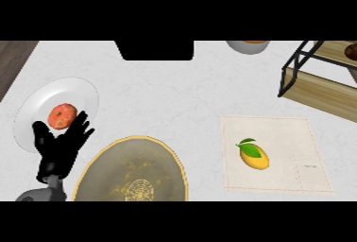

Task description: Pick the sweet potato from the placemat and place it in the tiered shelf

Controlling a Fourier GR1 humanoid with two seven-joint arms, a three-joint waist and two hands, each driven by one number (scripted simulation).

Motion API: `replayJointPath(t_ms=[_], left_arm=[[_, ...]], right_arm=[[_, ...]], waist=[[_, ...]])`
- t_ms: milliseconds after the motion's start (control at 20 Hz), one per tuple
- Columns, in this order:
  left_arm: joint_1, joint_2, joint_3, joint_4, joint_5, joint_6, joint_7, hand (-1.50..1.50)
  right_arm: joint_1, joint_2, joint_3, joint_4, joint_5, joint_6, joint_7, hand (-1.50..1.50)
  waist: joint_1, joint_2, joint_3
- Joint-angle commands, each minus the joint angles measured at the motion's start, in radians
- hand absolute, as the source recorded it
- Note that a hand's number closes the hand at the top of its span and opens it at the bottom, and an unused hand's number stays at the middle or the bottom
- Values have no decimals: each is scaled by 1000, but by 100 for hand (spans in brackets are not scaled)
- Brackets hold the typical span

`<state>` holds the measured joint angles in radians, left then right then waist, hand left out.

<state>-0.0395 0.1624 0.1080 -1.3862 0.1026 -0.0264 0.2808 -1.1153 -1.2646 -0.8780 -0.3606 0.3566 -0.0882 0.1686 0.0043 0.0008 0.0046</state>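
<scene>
A beige placemat (pixel 293 137) lies at the right of the counter. On it rests a yellow fruit with a green leaf (pixel 254 156); no sweet potato shows on the mat. The tiered shelf (pixel 317 85), wooden boards in a black frame, stands at the upper right. A brown item (pixel 351 49) sits on its upper level, cut off by the view's edge. My left hand (pixel 61 149) is at the lower left, open with fingers up, overlapping the rim of a white plate and holding nothing. My right hand does not show.
A white plate (pixel 38 111) at the left carries a red-orange fruit (pixel 63 116). A large grey plate with a gold rim (pixel 129 165) lies at the bottom centre. A black block (pixel 153 49) and a bowl (pixel 247 46) stand along the far edge.
</scene>
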Motion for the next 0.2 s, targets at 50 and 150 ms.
replayJointPath(t_ms=[50, 150], left_arm=[[18, -3, -8, -41, 7, 4, 69, 0], [-35, -19, 0, 31, -10, 33, 41, 0]], right_arm=[[142, -105, -91, 66, -90, 147, -74, -150], [159, -126, -96, 82, -101, 152, -83, -150]], waist=[[-7, 0, -1], [-4, 5, -2]])
